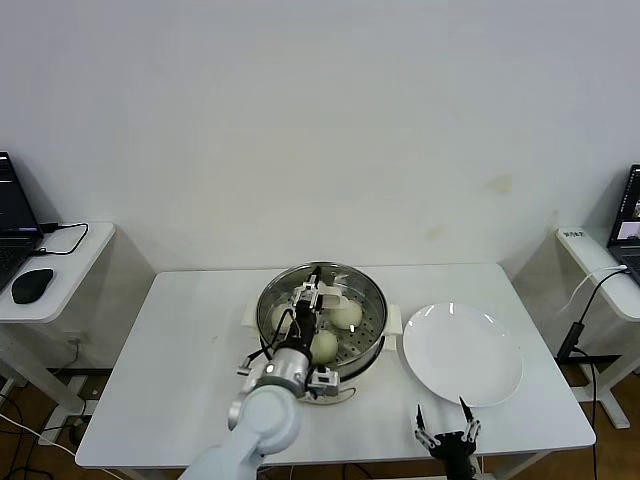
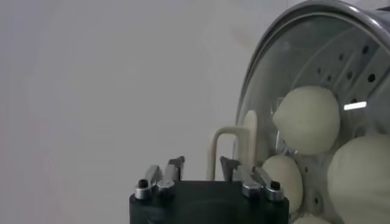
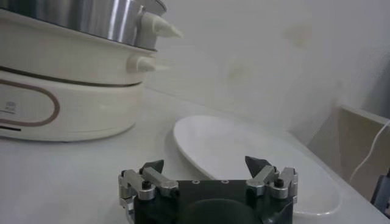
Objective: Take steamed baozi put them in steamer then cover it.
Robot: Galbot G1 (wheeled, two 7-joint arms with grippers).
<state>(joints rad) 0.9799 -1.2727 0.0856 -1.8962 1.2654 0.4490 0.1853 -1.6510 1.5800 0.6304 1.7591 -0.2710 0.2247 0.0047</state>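
The steel steamer (image 1: 378,312) stands on its white pot base (image 3: 67,91) at the table's centre. The clear glass cover (image 1: 350,283) lies over it. Through the glass (image 2: 317,55) I see cream-white baozi (image 2: 308,119), (image 2: 359,176), (image 2: 283,176); three show in the head view, one being (image 1: 345,313). My left gripper (image 1: 311,296) hovers over the cover, open, its fingertips on either side of the cream handle (image 2: 234,146) without touching it. In the left wrist view that gripper (image 2: 203,165) shows a clear gap. My right gripper (image 1: 447,420) is open and empty near the table's front edge.
A flat white plate (image 1: 462,352) lies bare to the right of the steamer, just beyond the right gripper (image 3: 206,164); it also shows in the right wrist view (image 3: 244,146). Side desks with laptops stand at far left and far right.
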